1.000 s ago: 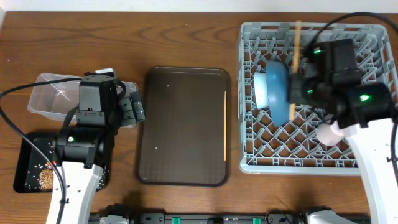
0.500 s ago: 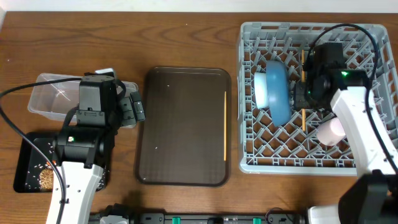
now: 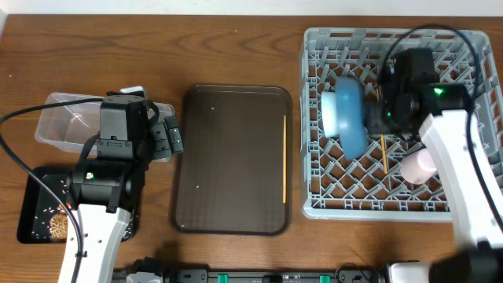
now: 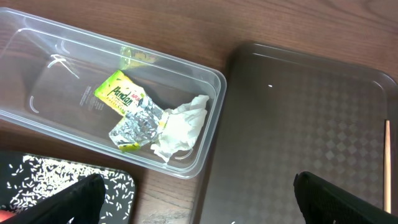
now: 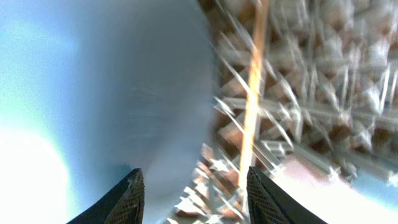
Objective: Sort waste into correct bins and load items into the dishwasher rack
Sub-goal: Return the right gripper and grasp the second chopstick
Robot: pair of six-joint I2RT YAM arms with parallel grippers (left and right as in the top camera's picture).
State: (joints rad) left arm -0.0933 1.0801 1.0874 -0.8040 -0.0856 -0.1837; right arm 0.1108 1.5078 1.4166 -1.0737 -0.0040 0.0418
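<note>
One wooden chopstick [image 3: 383, 156] lay among the pegs of the grey dishwasher rack [image 3: 354, 211] beside the blue plate [image 3: 350, 118], close by the right gripper [image 5: 194, 173], jaws parted and gripping nothing; second chopstick [image 3: 284, 157] lay on the brown tray [image 3: 228, 157]; left gripper [image 4: 199, 186] stood wide, empty.

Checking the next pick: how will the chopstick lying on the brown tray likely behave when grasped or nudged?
The chopstick looks thin and wooden: probably stiff and light. It lies flat on the tray beside its right rim, so gripping may be fiddly. A sideways nudge might roll it; its cross-section is unclear.
</note>
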